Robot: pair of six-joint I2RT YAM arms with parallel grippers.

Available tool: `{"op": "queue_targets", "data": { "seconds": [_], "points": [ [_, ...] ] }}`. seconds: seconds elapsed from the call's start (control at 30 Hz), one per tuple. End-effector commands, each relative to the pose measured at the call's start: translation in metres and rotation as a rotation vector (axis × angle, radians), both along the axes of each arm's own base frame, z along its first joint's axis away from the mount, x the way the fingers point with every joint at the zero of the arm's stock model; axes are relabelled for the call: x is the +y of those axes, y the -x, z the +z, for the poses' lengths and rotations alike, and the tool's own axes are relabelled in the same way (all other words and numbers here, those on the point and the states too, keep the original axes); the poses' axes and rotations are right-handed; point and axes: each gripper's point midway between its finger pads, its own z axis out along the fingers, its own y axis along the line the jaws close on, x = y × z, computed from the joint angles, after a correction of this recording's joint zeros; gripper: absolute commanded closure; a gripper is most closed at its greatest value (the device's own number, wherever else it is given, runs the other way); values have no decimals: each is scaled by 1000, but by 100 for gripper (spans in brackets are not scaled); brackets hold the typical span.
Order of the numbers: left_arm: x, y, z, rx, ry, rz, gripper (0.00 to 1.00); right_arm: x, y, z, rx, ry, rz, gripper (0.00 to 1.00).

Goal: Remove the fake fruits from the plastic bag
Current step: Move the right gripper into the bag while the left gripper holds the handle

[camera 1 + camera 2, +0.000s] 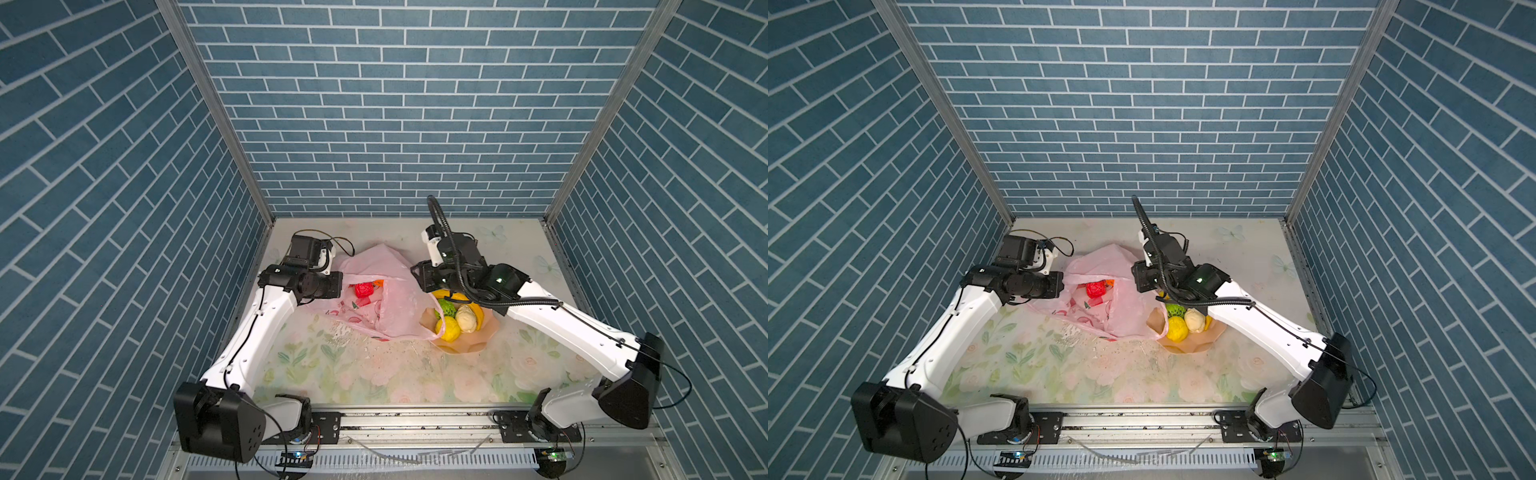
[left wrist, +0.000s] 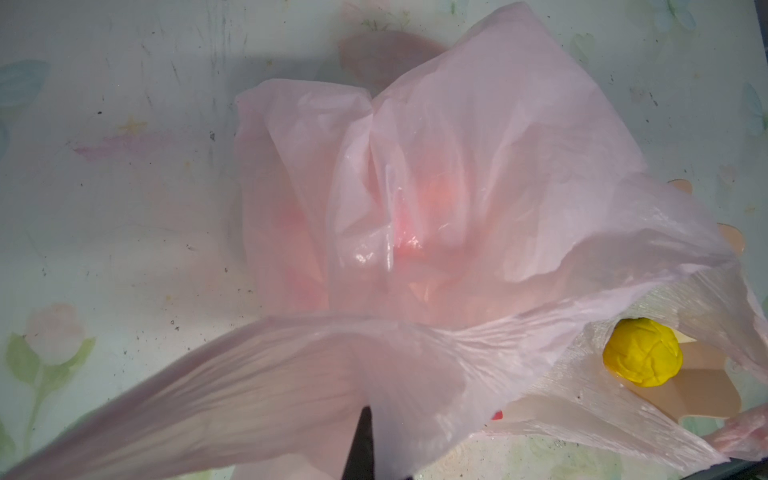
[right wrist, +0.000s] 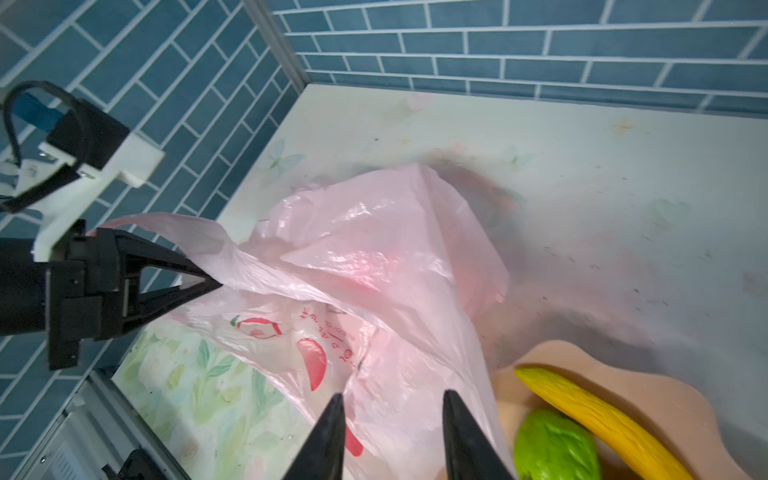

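The pink plastic bag (image 1: 386,307) (image 1: 1121,307) lies crumpled mid-table, mouth gaping toward the front. Inside it show a red fruit (image 1: 364,289) (image 1: 1096,289) and an orange one (image 1: 378,284) behind. My left gripper (image 1: 340,282) (image 3: 216,284) is shut on the bag's left rim, holding it up; the film (image 2: 415,208) hides most of its fingers. At the bag's right side my right gripper (image 3: 392,399) (image 1: 414,272) hovers open, jaws apart over the film (image 3: 374,270). Yellow (image 1: 448,329) (image 2: 642,357), green (image 1: 446,308) (image 3: 557,444) and cream-white (image 1: 465,319) fruits and a banana (image 3: 598,419) lie in a bowl.
The peach scalloped bowl (image 1: 478,345) (image 1: 1200,343) (image 3: 665,395) sits right of the bag, under my right forearm; a bag handle drapes over its rim. Blue brick walls close in the back and both sides. A metal rail (image 1: 415,419) runs along the front edge.
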Motion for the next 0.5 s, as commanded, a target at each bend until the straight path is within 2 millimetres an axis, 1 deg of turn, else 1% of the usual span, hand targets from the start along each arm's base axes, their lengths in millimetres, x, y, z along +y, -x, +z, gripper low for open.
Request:
{"op": "queue_targets", "data": {
  "seconds": [0.0,0.1,0.17,0.27,0.33,0.47],
  "points": [
    [5,-6,3,-62,29,96,100,38,-2,-9,-6,-1,90,61],
    [7,-9,2,-95,60,149,100,60,-3,-35,15,32,100,58],
    [6,-11,2,-114,79,169,100,70,-2,-49,4,59,102,57],
    [6,-13,0,-124,96,190,100,87,6,-70,6,83,124,56],
    [5,-16,-2,-118,102,191,100,96,10,-84,10,97,136,57],
    [2,-21,1,-121,126,200,100,109,13,-106,-19,127,150,61]
  ]
}}
